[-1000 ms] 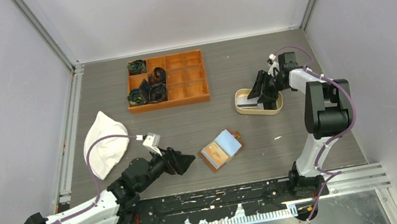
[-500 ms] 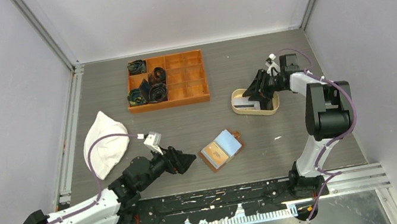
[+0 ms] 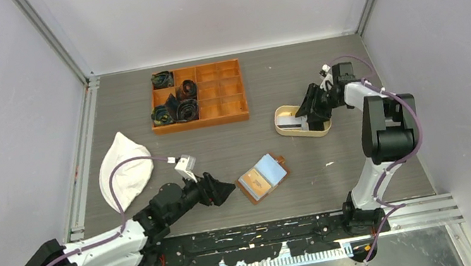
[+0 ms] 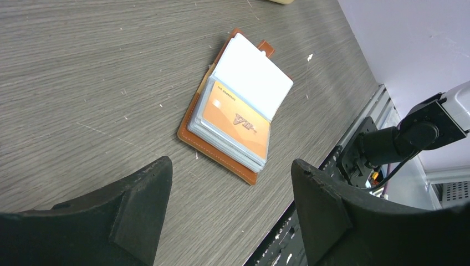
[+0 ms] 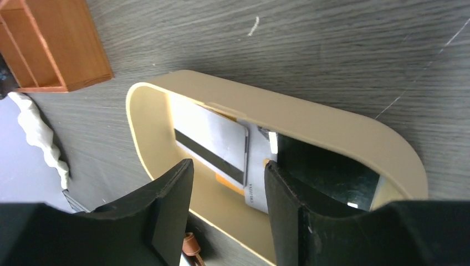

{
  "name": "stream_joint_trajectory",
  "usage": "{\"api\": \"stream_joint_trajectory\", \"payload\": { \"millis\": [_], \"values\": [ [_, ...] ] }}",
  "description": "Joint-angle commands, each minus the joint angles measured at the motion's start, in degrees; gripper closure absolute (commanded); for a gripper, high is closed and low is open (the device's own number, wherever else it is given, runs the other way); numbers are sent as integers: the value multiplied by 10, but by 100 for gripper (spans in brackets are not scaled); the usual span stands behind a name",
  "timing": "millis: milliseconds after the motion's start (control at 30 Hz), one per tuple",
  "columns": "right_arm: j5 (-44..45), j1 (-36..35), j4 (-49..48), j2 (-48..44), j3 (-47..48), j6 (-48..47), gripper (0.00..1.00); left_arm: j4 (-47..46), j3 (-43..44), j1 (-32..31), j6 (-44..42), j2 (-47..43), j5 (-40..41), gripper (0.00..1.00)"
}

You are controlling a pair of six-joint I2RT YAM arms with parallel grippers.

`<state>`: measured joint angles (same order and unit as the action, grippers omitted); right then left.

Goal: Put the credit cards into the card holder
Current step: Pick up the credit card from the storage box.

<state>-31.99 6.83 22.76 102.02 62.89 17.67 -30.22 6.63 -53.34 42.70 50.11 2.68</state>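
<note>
In the tray [image 5: 332,119], the credit cards [image 5: 213,141] lie just ahead of the right arm [image 3: 388,124], its empty jaws half open, their long axis crosswise; the left arm [image 3: 115,245] has its jaws wide.

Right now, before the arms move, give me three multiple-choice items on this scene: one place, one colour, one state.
1. Where does the card holder lie? A far left corner; B middle of the table; C far right corner.
2. The printed card showing in its sleeves is: A orange; B green; C purple.
3. The left gripper is: A shut on a card; B open, empty; C shut on the holder.
Answers: B, the top view shows it between the arms; A, it shows orange in the left wrist view; B, its fingers stand apart, gripping nothing.
</note>
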Motion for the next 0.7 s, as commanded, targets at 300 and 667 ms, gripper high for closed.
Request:
{"api": "stream_joint_trajectory", "payload": {
  "millis": [300,667],
  "values": [
    [-66,-14,14,61,35,3,44,-56,29,2,2,22,-10,22],
    [-192,-14,-50,53,22,72,49,-59,30,3,2,25,-10,22]
  ]
}}
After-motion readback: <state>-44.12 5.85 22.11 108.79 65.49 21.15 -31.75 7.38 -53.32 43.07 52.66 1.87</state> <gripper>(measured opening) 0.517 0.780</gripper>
